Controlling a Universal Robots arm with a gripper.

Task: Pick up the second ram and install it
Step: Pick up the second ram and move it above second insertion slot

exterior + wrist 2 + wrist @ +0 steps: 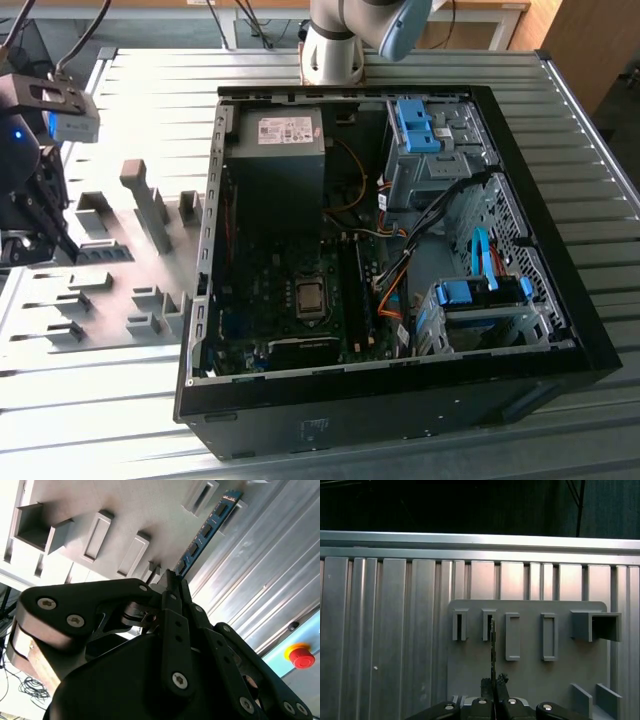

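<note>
The second ram (pixel 205 530) is a slim blue board with black chips, and my gripper (pixel 170 582) is shut on its near end. In the first wrist view the ram (pixel 493 650) appears edge-on, running from the fingertips (pixel 501 680) to a narrow slot in the grey holder plate (pixel 530 675). I cannot tell whether its far end is still inside that slot. In the exterior view my gripper (pixel 62 245) hangs over the holder plate (pixel 120 290) at the exterior view's left, well away from the open computer case (pixel 215 300). The motherboard (pixel 285 270) lies inside the case.
Grey upright blocks and slots (pixel 150 205) stand on the holder plate around the gripper. The case holds a power supply (pixel 275 150), blue drive brackets (pixel 415 125) and orange and blue cables (pixel 395 290). The ribbed metal table (pixel 160 90) surrounds everything. A red stop button (pixel 301 657) sits off the table's edge.
</note>
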